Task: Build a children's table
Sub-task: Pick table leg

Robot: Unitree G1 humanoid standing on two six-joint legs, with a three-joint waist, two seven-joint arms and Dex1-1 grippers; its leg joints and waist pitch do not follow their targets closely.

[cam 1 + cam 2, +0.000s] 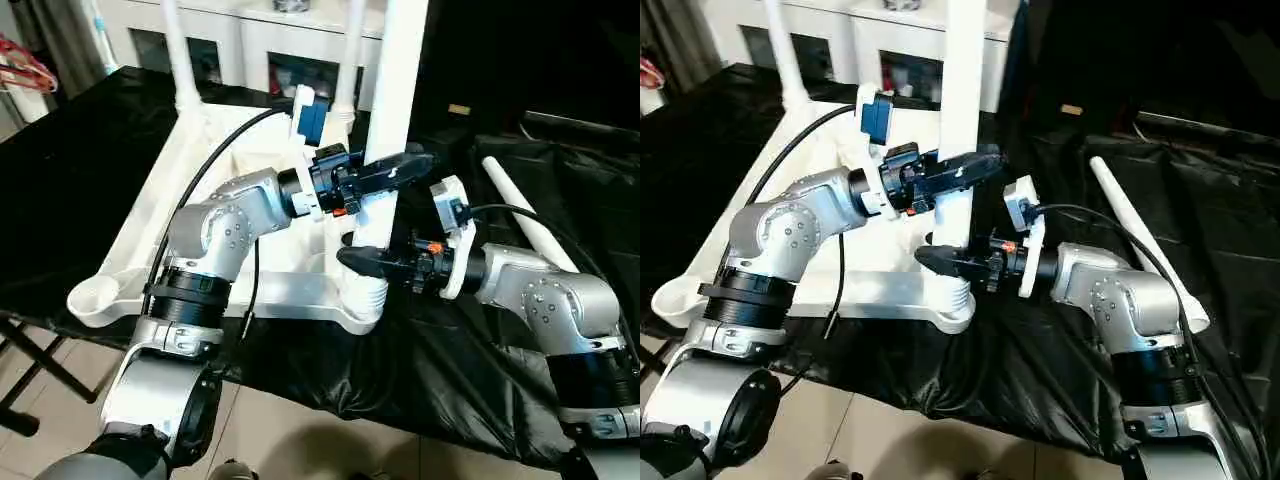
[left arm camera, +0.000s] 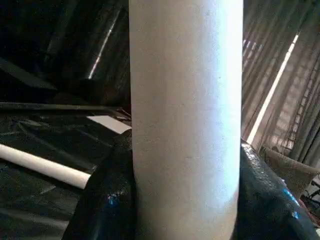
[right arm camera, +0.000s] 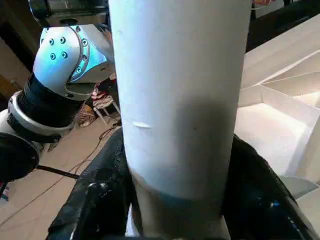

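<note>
While both grippers clamp the upright leg (image 1: 400,100), you're mid-seating it into the near-right corner socket (image 1: 366,296) of the upside-down tabletop (image 1: 170,190), which lies on the black-draped surface (image 1: 480,360) in front of the robot. Two legs already stand in the far corners: far-left leg (image 1: 178,50), far-right leg (image 1: 350,55). Near-left socket (image 1: 95,293) empty. Spare leg (image 1: 528,225) lies flat on the cloth, right of the tabletop, well apart from it.

Left gripper (image 1: 398,168) closed around the leg higher up, right gripper (image 1: 362,262) closed around it low, just above the socket; wrist views show black fingers (image 2: 107,200) hugging both sides of the shaft, no visible gap.

Next, by my read: push or twist down till the leg bottoms out, keep it vertical, then release and go for the spare leg. Can't tell if it's fully seated yet
</note>
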